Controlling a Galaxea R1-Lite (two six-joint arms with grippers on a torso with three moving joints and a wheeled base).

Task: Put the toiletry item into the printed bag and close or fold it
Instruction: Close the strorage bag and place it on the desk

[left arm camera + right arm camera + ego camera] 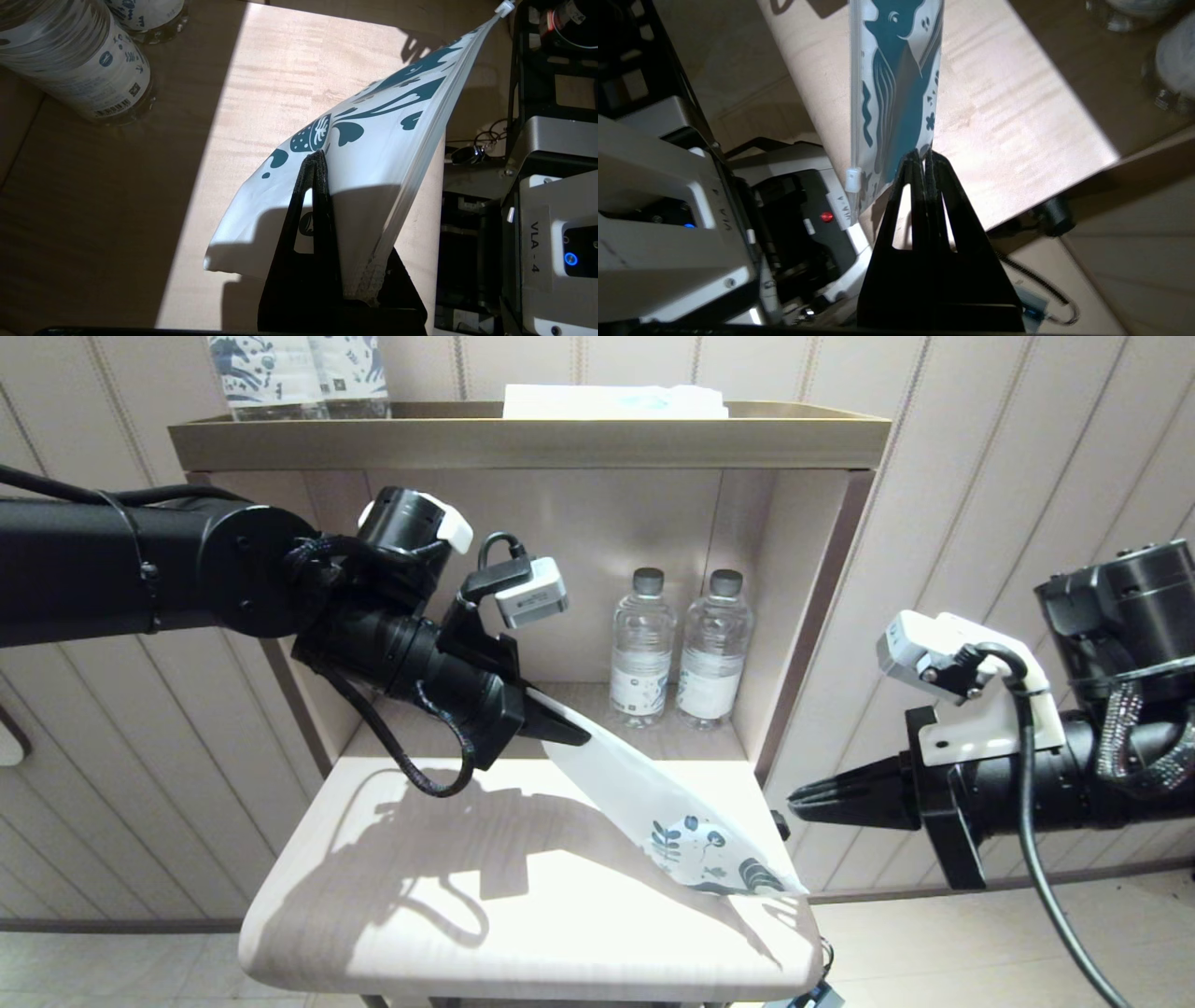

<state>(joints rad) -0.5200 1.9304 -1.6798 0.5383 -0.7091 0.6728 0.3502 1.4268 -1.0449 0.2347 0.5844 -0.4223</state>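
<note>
The printed bag (635, 784) hangs slanted over the small wooden table (448, 924). My left gripper (579, 735) is shut on its plain white end, one finger (314, 196) lying across the bag (373, 154). The blue-printed end hangs in the air near the table's right edge. My right gripper (794, 798) is shut just off that edge, level with the printed end and apart from it. In the right wrist view its tips (923, 156) sit right under the bag's (896, 70) printed corner, beside the zip slider (851, 179). The toiletry item is out of view.
Two water bottles (642, 649) (711, 649) stand in the niche behind the table. On the top shelf (523, 439) are printed bottles (299, 373) and a flat white packet (611, 401). My base (551, 233) stands beside the table's edge.
</note>
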